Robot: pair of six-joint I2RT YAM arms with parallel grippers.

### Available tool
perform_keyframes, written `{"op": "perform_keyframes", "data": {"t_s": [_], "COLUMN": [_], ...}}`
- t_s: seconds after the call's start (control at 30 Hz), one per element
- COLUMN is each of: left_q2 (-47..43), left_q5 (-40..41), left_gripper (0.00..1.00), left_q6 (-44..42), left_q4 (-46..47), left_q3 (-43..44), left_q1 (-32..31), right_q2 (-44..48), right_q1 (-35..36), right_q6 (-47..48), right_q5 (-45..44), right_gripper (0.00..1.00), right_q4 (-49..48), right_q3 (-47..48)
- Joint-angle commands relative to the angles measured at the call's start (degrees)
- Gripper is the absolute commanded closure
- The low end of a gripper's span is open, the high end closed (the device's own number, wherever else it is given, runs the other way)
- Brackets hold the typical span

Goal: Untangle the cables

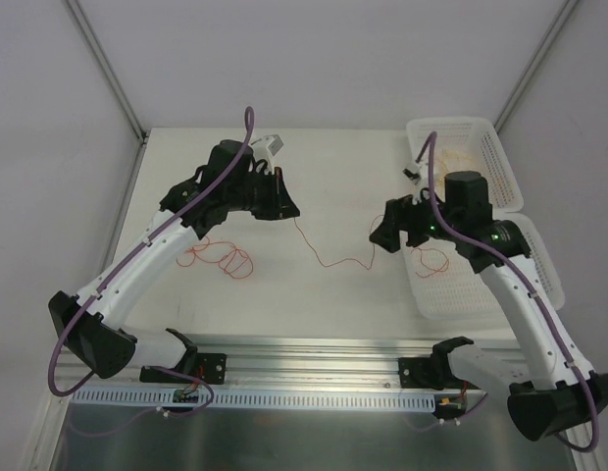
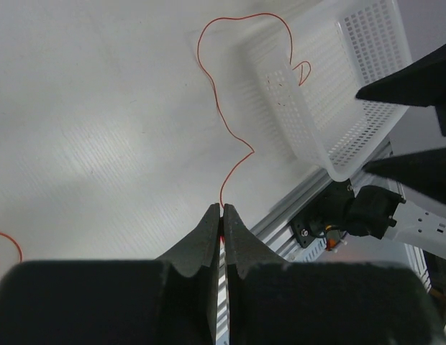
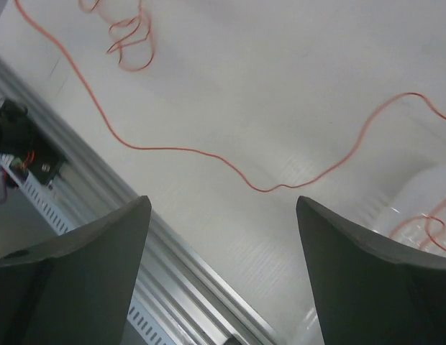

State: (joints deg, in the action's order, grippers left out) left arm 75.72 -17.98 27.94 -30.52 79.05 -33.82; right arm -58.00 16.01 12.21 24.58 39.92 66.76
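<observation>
- Left claw (image 2: 223, 214): pressed together, pinching a red cable (image 2: 236, 141).
- Right claw (image 3: 221, 207): spread, empty, above the red cable's middle.
- Same red cable: slack across table (image 1: 333, 167), running into basket (image 1: 478, 126).
- Step: drawing one strand free; next move likely needs a steady outward pull.

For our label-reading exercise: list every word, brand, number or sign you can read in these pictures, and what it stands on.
None: no text is readable.
The basket, rail and table show no print.
The small board by the rail is too small to read.
</observation>
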Motion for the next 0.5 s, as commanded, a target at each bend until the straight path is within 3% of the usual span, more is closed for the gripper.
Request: {"op": "perform_keyframes", "data": {"t_s": [0.0,0.1,0.27,0.47], "left_q2": [-0.6,-0.8,-1.5,-2.7], "left_q5": [-0.3,0.3,0.7,1.7], "left_gripper": [1.00,1.00,1.00,1.00], "left_q6": [1.0,0.9,1.3,1.5], "left_q4": [1.6,1.6,1.6,1.5], "left_q3": [2.3,2.2,1.6,0.8], "left_q1": [-0.8,-0.9,-0.8,-1.0], "right_q2": [-4.5,-9.7,-15.1,-22.8], "right_q1": [7.8,11.1,11.9,13.3], "right_q6": [8.0,9.5,11.9,13.6], "right_q5": [8.8,9.4,4.6,6.1], "right_gripper": [0.13,0.13,0.13,0.15], "right_q4": [-3.0,-3.7,-7.8,-9.4], "right_q3": [-2.1,-3.6,-7.0,-6.2]}}
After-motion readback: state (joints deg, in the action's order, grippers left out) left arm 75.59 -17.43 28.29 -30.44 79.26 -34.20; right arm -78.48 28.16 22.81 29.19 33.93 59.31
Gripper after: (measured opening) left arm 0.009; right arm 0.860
